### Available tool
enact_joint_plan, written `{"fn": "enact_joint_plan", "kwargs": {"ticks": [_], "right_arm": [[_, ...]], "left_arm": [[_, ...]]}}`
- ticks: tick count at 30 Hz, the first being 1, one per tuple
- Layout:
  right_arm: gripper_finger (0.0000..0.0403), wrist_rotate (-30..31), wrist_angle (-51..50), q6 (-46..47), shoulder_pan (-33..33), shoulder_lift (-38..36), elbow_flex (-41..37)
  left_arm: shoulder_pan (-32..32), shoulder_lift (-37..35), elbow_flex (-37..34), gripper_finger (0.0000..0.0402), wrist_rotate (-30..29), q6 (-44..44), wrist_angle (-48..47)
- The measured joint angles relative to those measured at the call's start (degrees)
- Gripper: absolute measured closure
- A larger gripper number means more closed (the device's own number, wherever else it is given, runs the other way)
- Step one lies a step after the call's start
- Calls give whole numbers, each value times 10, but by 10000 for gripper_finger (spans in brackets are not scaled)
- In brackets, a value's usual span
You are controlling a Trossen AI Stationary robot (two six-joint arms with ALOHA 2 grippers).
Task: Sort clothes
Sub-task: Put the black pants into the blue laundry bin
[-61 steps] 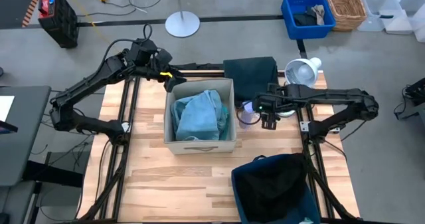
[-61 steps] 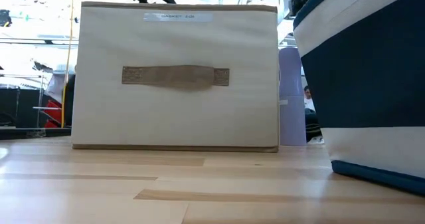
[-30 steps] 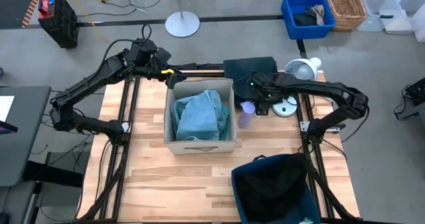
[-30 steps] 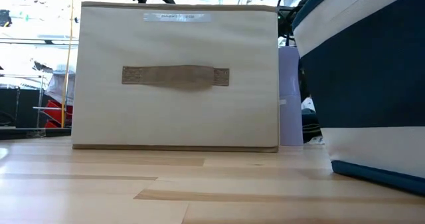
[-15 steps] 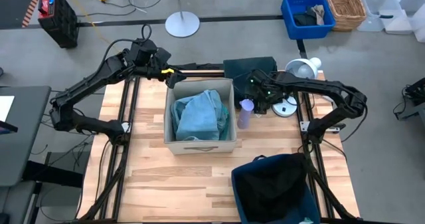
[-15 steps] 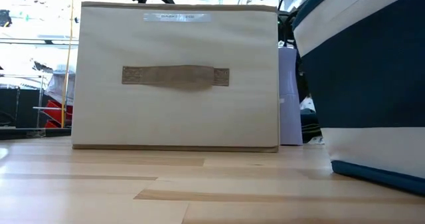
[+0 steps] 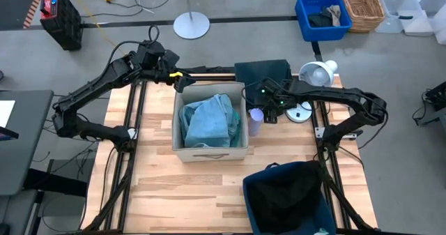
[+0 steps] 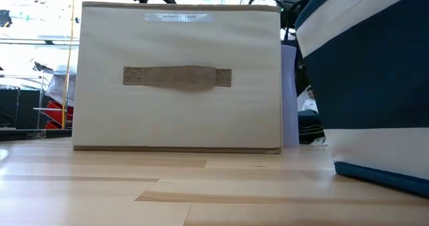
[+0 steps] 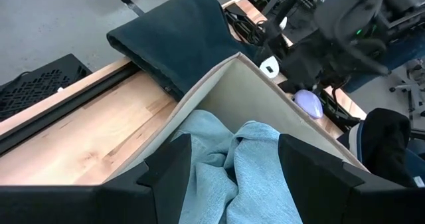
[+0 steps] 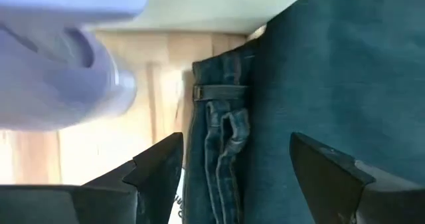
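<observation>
At the far edge of the wooden bench [image 7: 160, 186], the dark green folded garment [image 7: 261, 73] lies behind the beige square fabric box [image 7: 209, 151], which holds the pale blue-grey garment [image 7: 208, 120]. Right jaws [image 7: 267, 106] spread wide above the green cloth beside a lilac bottle [image 7: 255, 121]; left jaws [image 9: 232, 167] released over the box's far left corner. Black garment [image 7: 282, 193] fills the navy bin [image 8: 362, 85]

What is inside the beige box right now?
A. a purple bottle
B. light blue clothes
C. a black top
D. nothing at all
B: the high view shows crumpled light blue clothes lying inside the beige box, and the left wrist view shows them there too; the purple bottle stands outside, beside the box.
</observation>
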Motion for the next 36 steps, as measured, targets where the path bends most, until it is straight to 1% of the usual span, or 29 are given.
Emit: {"fn": "enact_joint_plan", "kwargs": {"ticks": [4, 7, 12, 17, 20, 27, 33, 36], "right_arm": [[112, 11, -2, -3, -12, -29, 0], [112, 19, -11, -16, -25, -32, 2], [112, 23, -35, -26, -38, 9, 1], [112, 28, -14, -27, -48, 42, 1], [112, 48, -4, -29, -49, 57, 2], [112, 49, -1, -25, -63, 99, 2], [112, 49, 17, -12, -77, 94, 3], [112, 38, 14, -7, -86, 95, 3]], "left_arm": [[0, 0, 0, 182, 0, 0, 0], [0, 0, 0, 182, 0, 0, 0], [0, 0, 0, 182, 0, 0, 0], [0, 0, 0, 182, 0, -1, 0], [0, 0, 0, 182, 0, -5, 0], [0, 0, 0, 182, 1, -6, -1], [0, 0, 0, 182, 1, -6, -4], [0, 0, 0, 182, 1, -6, -4]]}}
